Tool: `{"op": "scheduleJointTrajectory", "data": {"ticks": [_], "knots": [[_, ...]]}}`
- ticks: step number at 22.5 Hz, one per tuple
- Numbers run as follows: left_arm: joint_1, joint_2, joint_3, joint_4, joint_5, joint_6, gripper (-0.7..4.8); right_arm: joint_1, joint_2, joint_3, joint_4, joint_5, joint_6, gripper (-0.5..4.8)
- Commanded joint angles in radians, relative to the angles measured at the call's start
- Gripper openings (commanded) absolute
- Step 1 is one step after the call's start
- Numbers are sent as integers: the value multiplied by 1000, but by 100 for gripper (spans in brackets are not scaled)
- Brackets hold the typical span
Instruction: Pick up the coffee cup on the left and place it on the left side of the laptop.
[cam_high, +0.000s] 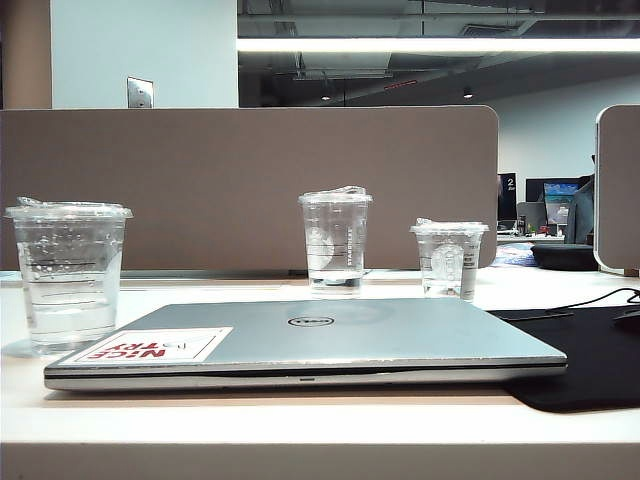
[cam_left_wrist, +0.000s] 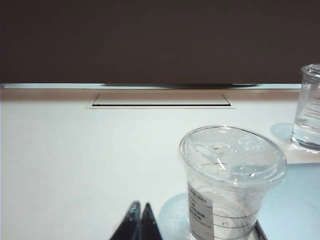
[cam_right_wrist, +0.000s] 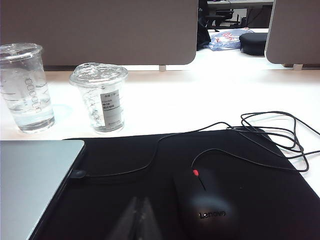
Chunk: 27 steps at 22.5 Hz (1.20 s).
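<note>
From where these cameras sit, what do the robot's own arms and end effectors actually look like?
Little shows. In the left wrist view, the left end effector is two dark, glossy, pointed fingertips pressed together. In the right wrist view, the right end effector is a similar dark pointed pair, blurred against the black mat. No arm, cable or marking is visible; the exterior view shows neither.

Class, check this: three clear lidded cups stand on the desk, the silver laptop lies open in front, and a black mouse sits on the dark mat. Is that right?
One thing is wrong: the laptop is closed, lid down with its logo and sticker facing up, as the exterior view shows. The three cups, at left, middle and right, and the mouse on the mat are as stated.
</note>
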Motion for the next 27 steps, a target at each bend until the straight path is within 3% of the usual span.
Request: {"op": "scheduleJointTrajectory", "data": {"ticks": [1,27], "knots": [[0,1,3,6,0,-3,-5,-1,-2,-4,17,2,3,-4],[0,1,3,6,0,-3,-5,-1,-2,-4,32,2,4,-4]]}}
